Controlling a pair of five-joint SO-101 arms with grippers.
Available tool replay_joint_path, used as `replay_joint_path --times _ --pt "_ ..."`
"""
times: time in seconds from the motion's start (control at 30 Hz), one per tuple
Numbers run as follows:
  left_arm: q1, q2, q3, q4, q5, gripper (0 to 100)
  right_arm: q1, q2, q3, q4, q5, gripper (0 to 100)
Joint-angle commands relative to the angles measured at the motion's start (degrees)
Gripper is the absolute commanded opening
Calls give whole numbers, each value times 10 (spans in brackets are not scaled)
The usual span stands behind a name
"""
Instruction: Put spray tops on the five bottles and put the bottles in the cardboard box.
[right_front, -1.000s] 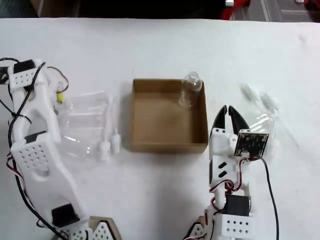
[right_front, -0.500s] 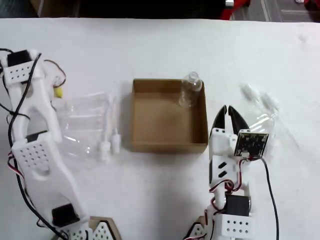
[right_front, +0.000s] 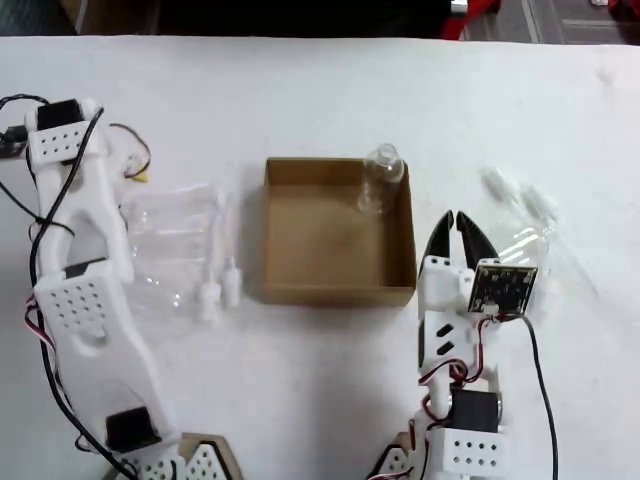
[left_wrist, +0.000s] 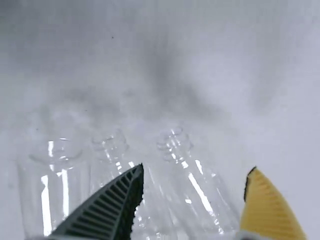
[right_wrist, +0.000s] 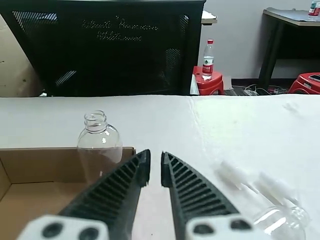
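High view: find the cardboard box (right_front: 340, 294) at the centre of the white table (right_front: 300, 100). One upright bottle (right_front: 380, 178), clear and without a top, stands in the box's upper right corner. At the left-centre of the frame, a bottle cluster (right_front: 165, 240) lies on its side. Spray tops (right_front: 220, 275) lie between that cluster and the box's left wall, near the wall. Right of the box, more loose tops (right_front: 520, 195) lie beside a lying bottle (right_front: 525, 245).

The right gripper (right_front: 456, 216) sits just beside the box's right wall, pointing toward the top of the frame. Its jaws stand narrow (a slim gap, with nothing between them). In the right wrist view, you see the same gripper (right_wrist: 155, 161) with the upright bottle (right_wrist: 99, 145) and the box rim (right_wrist: 40, 152) beyond it.

Left wrist view: the left gripper (left_wrist: 196, 170) stands wide apart and holds nothing. Below it lie three open necks (left_wrist: 172, 141) of the clear bottles, one of them in line with the gap between the grey finger and the yellow finger. You cannot tell whether either finger touches a bottle.
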Motion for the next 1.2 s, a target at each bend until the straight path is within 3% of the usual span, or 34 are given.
replay_joint_path --times 0.0,0.33,0.83,1.17 --pt "-23 -29 -32 18 8 306 0 4 2 2 7 29" --pt "-11 -7 -7 -30 10 305 0 4 2 2 7 29" --pt "0 40 -7 -40 11 303 0 4 2 2 7 29" --pt "-3 43 -2 -65 5 52 0 4 2 2 7 29"
